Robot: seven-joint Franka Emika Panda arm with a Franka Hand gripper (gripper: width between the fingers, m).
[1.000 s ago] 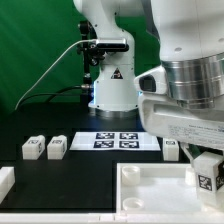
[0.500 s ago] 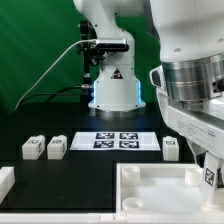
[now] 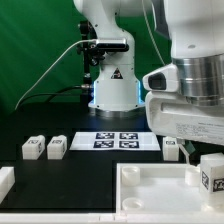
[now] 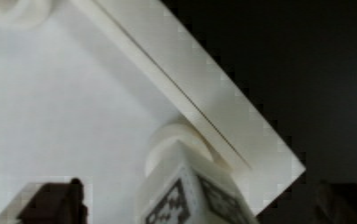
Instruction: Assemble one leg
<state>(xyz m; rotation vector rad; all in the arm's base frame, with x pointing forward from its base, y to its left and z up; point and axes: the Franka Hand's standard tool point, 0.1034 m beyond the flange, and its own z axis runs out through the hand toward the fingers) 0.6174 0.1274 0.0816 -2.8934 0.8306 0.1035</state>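
Observation:
My gripper (image 3: 207,163) is open around a leg (image 3: 213,176), a small white block with a black-and-white tag. The leg is at the right corner of the large white tray-shaped panel (image 3: 150,188). In the wrist view the leg (image 4: 201,195) sits between the dark fingers (image 4: 50,202), right above the panel's corner (image 4: 184,140). Two more legs (image 3: 33,148) (image 3: 57,147) lie on the black table at the exterior view's left. Another leg (image 3: 171,148) lies just behind the panel at the right.
The marker board (image 3: 118,140) lies in the middle in front of the arm's base (image 3: 112,90). Another white part (image 3: 5,181) shows at the exterior view's lower left edge. The panel's raised rim (image 4: 175,70) runs diagonally through the wrist view.
The wrist has shifted slightly to the exterior view's right and the gripper has opened. The leg stays at the panel's right corner. The other legs have not moved.

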